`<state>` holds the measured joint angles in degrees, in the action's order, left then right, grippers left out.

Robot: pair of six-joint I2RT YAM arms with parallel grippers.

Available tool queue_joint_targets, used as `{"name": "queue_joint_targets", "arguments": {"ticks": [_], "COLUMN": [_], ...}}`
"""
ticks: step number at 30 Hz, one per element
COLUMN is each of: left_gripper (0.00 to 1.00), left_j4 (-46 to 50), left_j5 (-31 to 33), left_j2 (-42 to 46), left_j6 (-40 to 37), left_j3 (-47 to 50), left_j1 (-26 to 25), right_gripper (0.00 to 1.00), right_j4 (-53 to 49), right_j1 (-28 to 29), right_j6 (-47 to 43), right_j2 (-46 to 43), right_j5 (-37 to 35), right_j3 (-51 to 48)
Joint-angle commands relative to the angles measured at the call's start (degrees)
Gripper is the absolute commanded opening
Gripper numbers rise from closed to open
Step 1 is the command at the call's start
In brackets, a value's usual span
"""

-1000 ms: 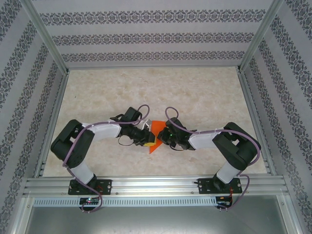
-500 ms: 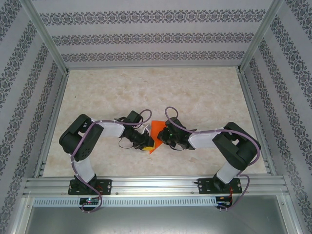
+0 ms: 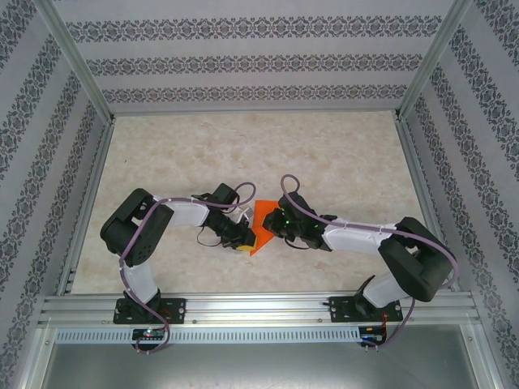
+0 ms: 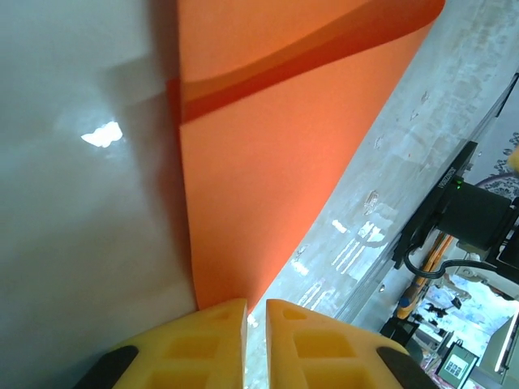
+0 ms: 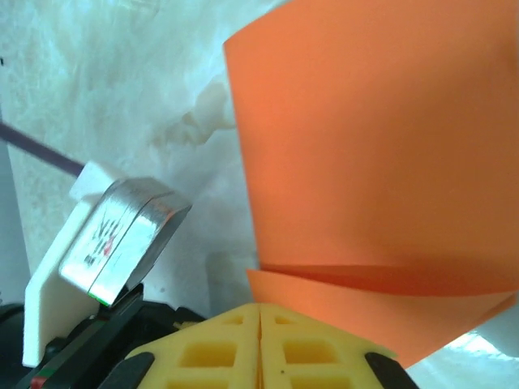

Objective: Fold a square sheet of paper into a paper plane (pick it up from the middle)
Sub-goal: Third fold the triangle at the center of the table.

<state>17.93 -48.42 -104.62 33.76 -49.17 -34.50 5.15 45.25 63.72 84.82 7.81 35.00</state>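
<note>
The orange sheet of paper [image 3: 259, 217] is partly folded and lies on the table between the two grippers, low and centre in the top view. In the left wrist view the sheet of paper [image 4: 276, 162] narrows to a tip at my left gripper [image 4: 255, 312]. Its yellow fingers [image 4: 215, 340] stand a narrow gap apart, with bare table showing through the gap and the paper's tip behind the left finger. My right gripper [image 5: 259, 312] is shut just above the near edge of the paper [image 5: 381, 146], where a folded flap overlaps. In the top view my left gripper [image 3: 244, 237] and right gripper [image 3: 272, 224] nearly touch.
A silver and white block of the left arm's wrist [image 5: 122, 235] sits close to the left of the right fingers. The marble-patterned table [image 3: 259, 154] stretches away behind both arms. Aluminium frame rails [image 3: 259, 308] run along the near edge, and patterned walls stand on three sides.
The left arm folded its elbow inward and its gripper slid down to the paper's lower tip. The right arm then stretched out, its elbow swinging right, while its gripper stayed at the paper.
</note>
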Motion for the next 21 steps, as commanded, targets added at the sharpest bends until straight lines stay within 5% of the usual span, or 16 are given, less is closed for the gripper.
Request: {"name": "queue_joint_targets", "arguments": {"ticks": [1,11,21], "left_gripper": [0.15,0.1,0.11], "left_j4": [3.91,6.79,7.88], "left_j5": [6.83,9.45,9.79], "left_j2": [-3.09,-4.16,-1.35], "left_j6": [-2.29,-3.32,-3.64], "left_j3": [0.4,-0.41,-0.64], "left_j1": [0.19,0.16,0.18], "right_gripper": [0.07,0.04,0.05], "right_j4": [2.13,7.7,6.98], "right_j1": [1.99,3.3,3.0], "right_j6": [-0.52,2.3,3.17], "right_j2": [1.89,11.01,10.9], "right_j5": [1.62,0.46,-0.87], "right_j3": [-0.7,-2.27,-2.74]}}
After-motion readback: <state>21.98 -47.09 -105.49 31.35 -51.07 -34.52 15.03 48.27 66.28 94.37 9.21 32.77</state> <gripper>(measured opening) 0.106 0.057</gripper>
